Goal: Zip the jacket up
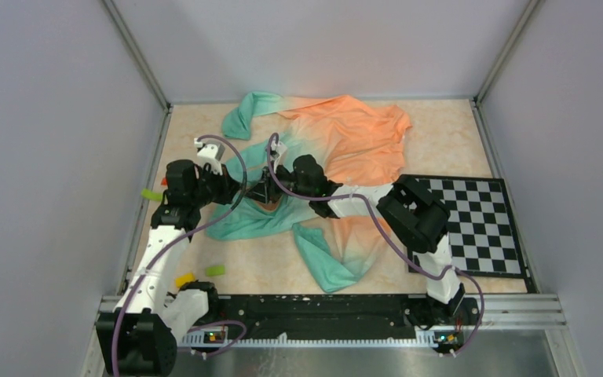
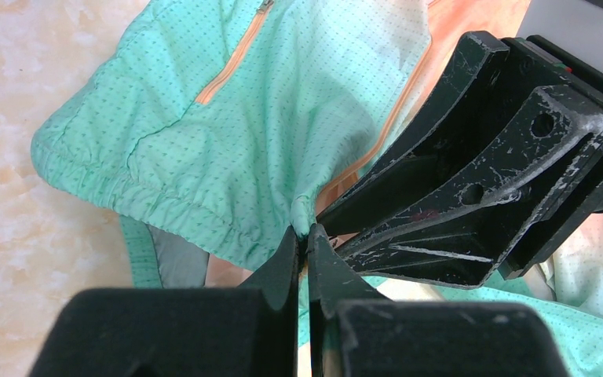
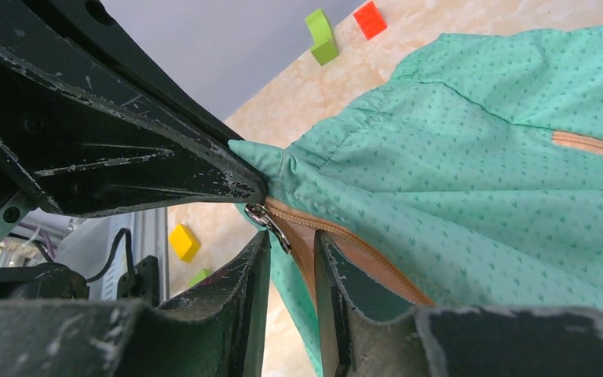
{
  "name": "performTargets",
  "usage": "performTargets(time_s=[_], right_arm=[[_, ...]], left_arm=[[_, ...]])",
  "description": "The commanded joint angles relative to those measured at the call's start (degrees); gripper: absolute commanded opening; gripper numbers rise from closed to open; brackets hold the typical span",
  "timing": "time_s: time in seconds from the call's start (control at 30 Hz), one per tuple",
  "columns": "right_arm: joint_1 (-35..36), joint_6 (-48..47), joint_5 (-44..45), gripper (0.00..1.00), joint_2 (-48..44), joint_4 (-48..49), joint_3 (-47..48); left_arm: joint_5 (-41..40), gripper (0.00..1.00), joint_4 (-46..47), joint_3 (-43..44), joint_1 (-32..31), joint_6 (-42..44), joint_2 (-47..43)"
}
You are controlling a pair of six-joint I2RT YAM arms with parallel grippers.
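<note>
the jacket (image 1: 353, 137) lay crumpled across the middle of the surface (image 1: 267, 271), its long axis slanting from the teal hem at the near left to the orange end at the far right, with one sleeve trailing toward the near edge. the left pincer (image 2: 306, 243) was pressed together on the gathered hem, tip to tip with the right pincer (image 3: 290, 251), which was part open at the orange zipper tape (image 3: 361, 255). only the right wrist view showed the metal zipper pull (image 3: 265, 217) beside those tips; the top view showed just the two arms meeting over teal cloth.
</note>
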Motion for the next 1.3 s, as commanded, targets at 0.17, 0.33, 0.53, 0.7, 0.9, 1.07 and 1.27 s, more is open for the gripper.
performTargets(time_s=[0.17,0.33,0.53,0.7,0.9,1.07,1.27], right_arm=[[0.77,-1.10,-0.61,0.27,-2.28,0.15,3.48],[0.65,-1.44,-0.85,0.25,-2.05,-0.50,4.05],[0.74,-1.44,-0.93,0.29,-1.97,-1.86,4.90],[0.73,-1.92,-0.96,0.27,-2.07,-3.29,5.44],[0.79,-2.37,-0.63,0.22,-2.17,-4.52,5.85],[0.71,-2.81,-0.60,0.26,-2.40,-5.04,5.92],[0.69,-3.24,-0.21,0.27,-2.92,-5.74,5.65]], left_arm=[[0.79,0.00,1.01,0.33,-0.48,0.63,0.22],[0.86,0.00,0.88,0.25,-0.48,0.67,0.26],[0.39,0.00,0.62,0.30,-0.50,0.76,0.39],[0.39,0.00,0.62,0.25,-0.56,0.81,0.43],[0.36,0.00,0.62,0.26,-0.59,0.85,0.48],[0.35,0.00,0.62,0.28,-0.59,0.85,0.58],[0.37,0.00,0.55,0.33,-0.63,0.90,0.80]])
